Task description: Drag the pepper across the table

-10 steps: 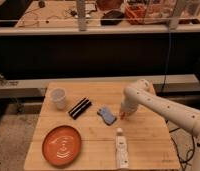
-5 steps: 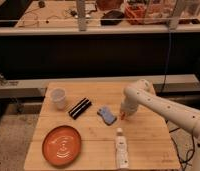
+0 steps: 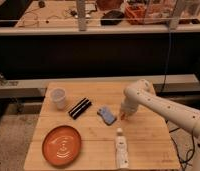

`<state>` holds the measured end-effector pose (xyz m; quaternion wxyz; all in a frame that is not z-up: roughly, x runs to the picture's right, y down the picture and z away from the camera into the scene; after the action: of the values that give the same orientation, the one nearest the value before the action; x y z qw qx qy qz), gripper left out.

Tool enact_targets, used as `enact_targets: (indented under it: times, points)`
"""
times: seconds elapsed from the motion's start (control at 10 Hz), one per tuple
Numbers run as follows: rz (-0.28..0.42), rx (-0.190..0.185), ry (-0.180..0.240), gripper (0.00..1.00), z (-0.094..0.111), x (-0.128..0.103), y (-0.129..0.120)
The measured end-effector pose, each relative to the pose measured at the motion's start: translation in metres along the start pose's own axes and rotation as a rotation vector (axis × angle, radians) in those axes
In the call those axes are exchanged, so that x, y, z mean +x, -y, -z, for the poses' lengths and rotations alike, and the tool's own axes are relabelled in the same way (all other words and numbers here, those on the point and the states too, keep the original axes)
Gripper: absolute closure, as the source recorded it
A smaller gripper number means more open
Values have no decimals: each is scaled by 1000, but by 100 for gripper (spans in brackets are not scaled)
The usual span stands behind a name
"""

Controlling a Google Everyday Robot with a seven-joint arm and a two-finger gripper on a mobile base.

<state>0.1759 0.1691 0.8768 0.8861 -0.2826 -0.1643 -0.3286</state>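
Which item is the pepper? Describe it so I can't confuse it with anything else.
On the table, follow the white arm down to the gripper, right of the blue object. The pepper is the tiny orange sliver at its shut tips, far smaller than the orange plate.

The white arm reaches in from the right edge, bends at a rounded elbow and turns downward. Its gripper points straight down, fingers shut, tips low at the worktop
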Motion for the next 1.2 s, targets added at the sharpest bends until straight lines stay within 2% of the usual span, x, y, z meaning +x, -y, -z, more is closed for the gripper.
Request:
enact_targets:
  times: [1.2]
  points:
    - [-15, -1, 16, 100, -1, -4, -3]
